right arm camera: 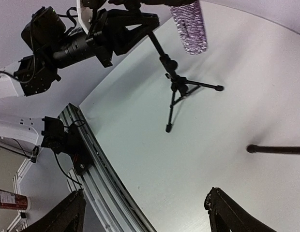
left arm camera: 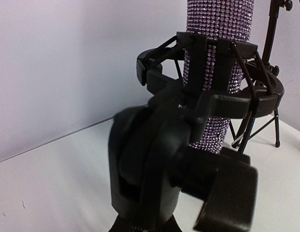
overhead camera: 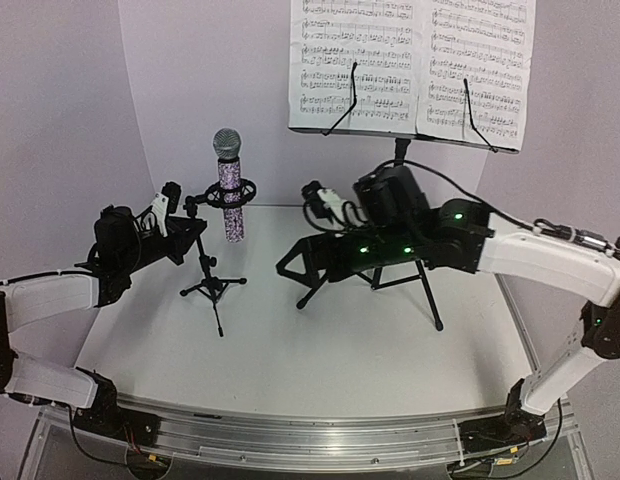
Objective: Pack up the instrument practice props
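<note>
The glittery purple microphone (overhead camera: 228, 185) stands upright in the shock mount of the small black tripod mic stand (overhead camera: 212, 288) at the back left. My left gripper (overhead camera: 193, 232) is shut on the stand's swivel joint (left arm camera: 150, 159), just left of the microphone (left arm camera: 215, 58); its fingers are mostly hidden in the left wrist view. White sheet-music pages (overhead camera: 410, 60) rest on the tall black music stand (overhead camera: 425, 285) at the back right. My right gripper (overhead camera: 290, 265) is open and empty above the table, between the two stands, its fingers (right arm camera: 72, 208) wide apart.
A metal rail (overhead camera: 290, 440) runs along the table's front edge and also shows in the right wrist view (right arm camera: 101, 169). White backdrop walls close in the back and sides. One music stand leg (right arm camera: 276, 149) lies near my right gripper.
</note>
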